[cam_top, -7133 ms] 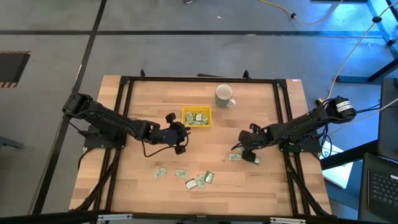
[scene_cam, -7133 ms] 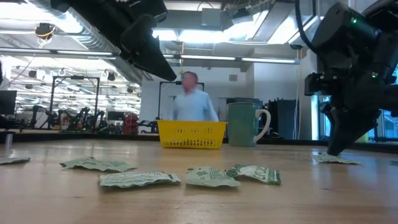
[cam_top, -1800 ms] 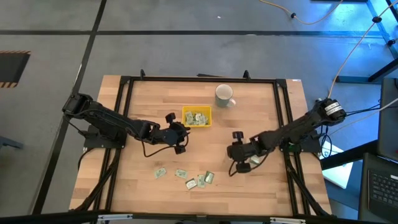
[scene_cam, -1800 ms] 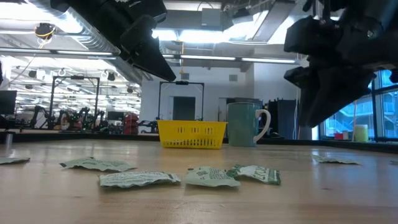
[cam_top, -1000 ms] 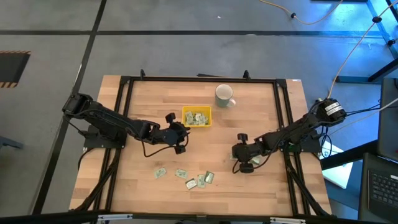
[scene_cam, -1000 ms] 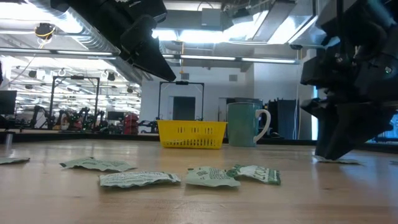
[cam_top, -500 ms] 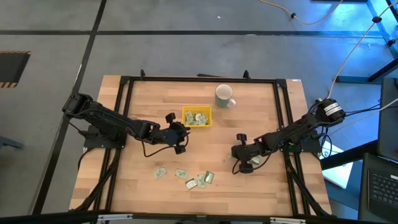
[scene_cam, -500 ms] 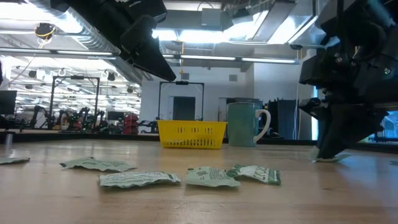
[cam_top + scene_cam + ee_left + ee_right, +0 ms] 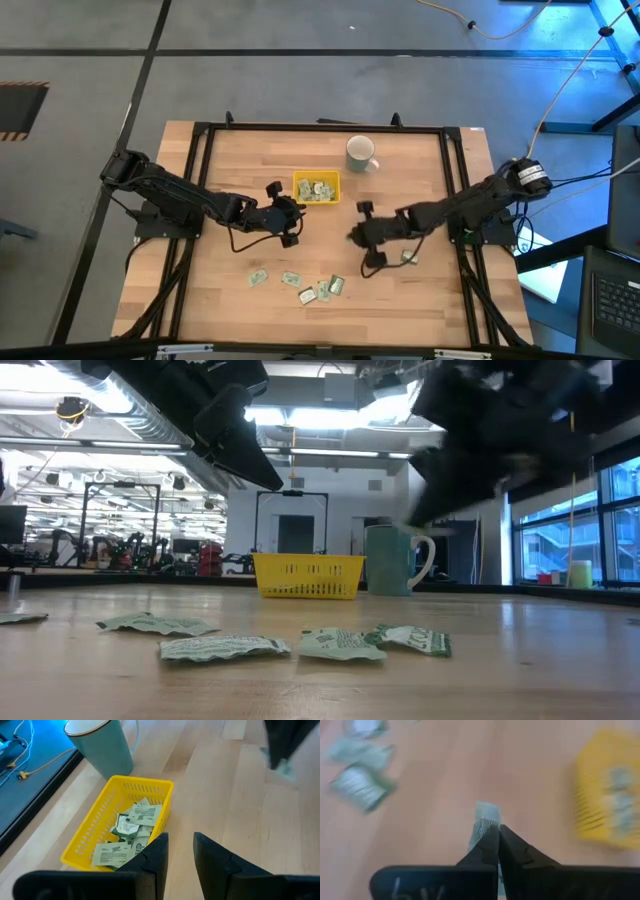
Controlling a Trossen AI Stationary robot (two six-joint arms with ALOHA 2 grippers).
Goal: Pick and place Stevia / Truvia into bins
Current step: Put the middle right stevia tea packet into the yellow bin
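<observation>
The right gripper [image 9: 357, 238] is hanging above the table [image 9: 420, 300], just right of the tray [image 9: 316, 187] and a little nearer the front edge, with its arm stretching back toward the table's right side. Its fingers [image 9: 487, 845] are pressing tightly together on one sachet [image 9: 485, 820], which is sticking out beyond the fingertips, clear of the wood below. In the low view this gripper [image 9: 440, 480] is showing as a dark blur high above the tabletop, in front of the mug [image 9: 397, 559].

The left gripper [image 9: 290, 212] is hovering just left of the tray, close to its front corner. Its fingers [image 9: 155, 857] are standing apart with a clear gap between them and are holding nothing.

The tray is sitting near the middle of the table toward the back edge, and several sachets are lying piled inside it [image 9: 131, 827]. The mug is standing just right of the tray, slightly farther back.

A loose group of sachets [image 9: 322, 290] is lying flat on the wood well in front of the tray, with two more [image 9: 259, 277] spreading out to the left of that group. One more sachet [image 9: 408, 258] is lying to the right of the tray, in front of the right arm. In the low view, the loose sachets [image 9: 340, 643] are lying in the foreground, with the tray [image 9: 308, 575] behind them.
</observation>
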